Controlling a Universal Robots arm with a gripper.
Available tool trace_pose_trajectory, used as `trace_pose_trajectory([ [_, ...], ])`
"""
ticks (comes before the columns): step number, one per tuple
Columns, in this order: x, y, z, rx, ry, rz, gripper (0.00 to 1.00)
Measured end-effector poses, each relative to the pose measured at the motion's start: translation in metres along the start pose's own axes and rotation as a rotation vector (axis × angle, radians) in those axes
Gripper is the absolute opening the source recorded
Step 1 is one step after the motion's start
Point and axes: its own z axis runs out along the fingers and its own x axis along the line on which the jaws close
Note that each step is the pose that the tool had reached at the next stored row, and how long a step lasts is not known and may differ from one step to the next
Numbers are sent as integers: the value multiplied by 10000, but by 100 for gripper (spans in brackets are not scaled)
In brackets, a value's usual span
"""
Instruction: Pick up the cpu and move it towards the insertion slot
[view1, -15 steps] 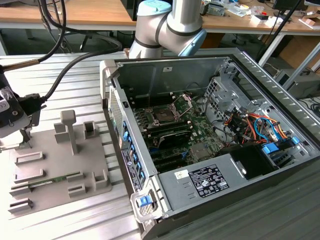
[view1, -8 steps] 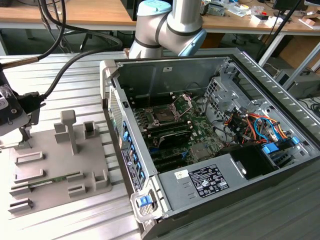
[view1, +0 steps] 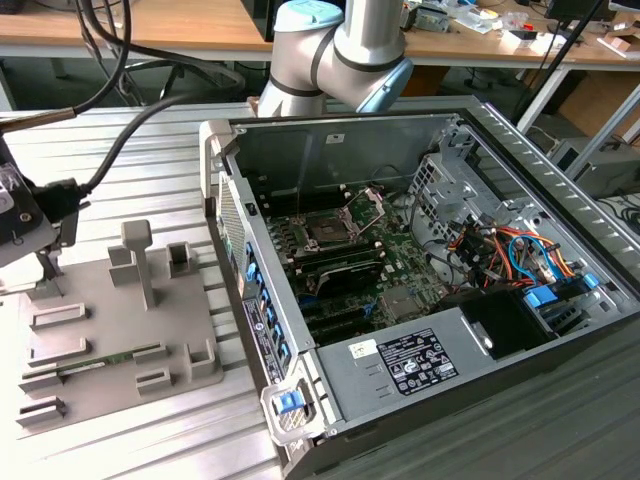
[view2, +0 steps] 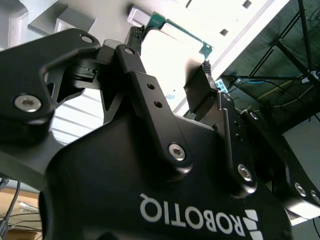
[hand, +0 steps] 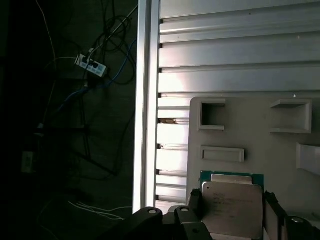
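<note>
The first wrist view shows us the end effector (hand: 232, 200) clamped on the cpu (hand: 232, 212) above the grey tray (hand: 245, 132); our exterior view adds the insertion slot (view1: 326, 229), well apart.

Gripping the cpu (hand: 232, 207) in the tool (view1: 45, 270) over the tray (view1: 100, 300), at the exterior view's left. Seeing open air above the tray, apart from a tall post (view1: 140, 258) and low blocks (view1: 180, 258) rising from it. Meeting the case wall (view1: 222, 215), standing upright between tray and slot (view1: 328, 232). Finding the slot lying uncovered from above, its plate (view1: 368, 205) tilting up just beside it. Crowding the case toward the exterior view's right with a metal cage (view1: 435, 185) and a cable tangle (view1: 500, 250). Standing the arm behind the case's back edge. Trailing a black cable (view1: 112, 155) over the bench (view1: 60, 150) near the tool.
</note>
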Motion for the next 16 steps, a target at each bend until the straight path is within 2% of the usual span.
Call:
trace_pose_trajectory([
  [16,0,4,-106,0,1,0,55],
])
